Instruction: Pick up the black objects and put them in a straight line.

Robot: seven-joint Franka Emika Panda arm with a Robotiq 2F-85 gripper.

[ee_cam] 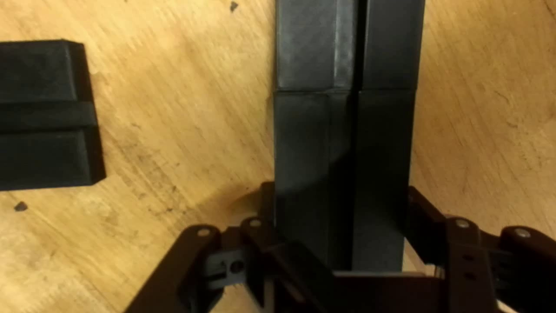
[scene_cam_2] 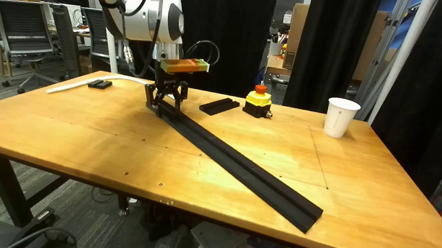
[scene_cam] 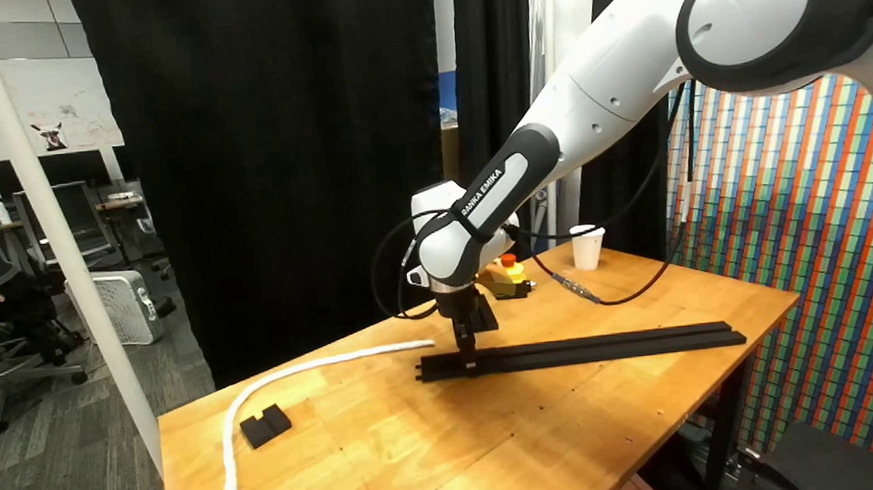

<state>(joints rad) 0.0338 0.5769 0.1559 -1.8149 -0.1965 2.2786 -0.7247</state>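
The black bars lie end to end on the table as one long grooved strip, seen in both exterior views. In the wrist view a seam crosses it between the end bar and the following bar. Small tabs show at the strip's end near the gripper. My gripper points down over that end bar. Its fingertips press against both long sides, with no gap visible at the tips. The bar lies flat in line with the strip. The gripper body hides the bar's near end.
A short black grooved block lies beside the strip, also in the wrist view. Another small black block lies near a white cord. A yellow-red emergency stop and a white cup stand behind.
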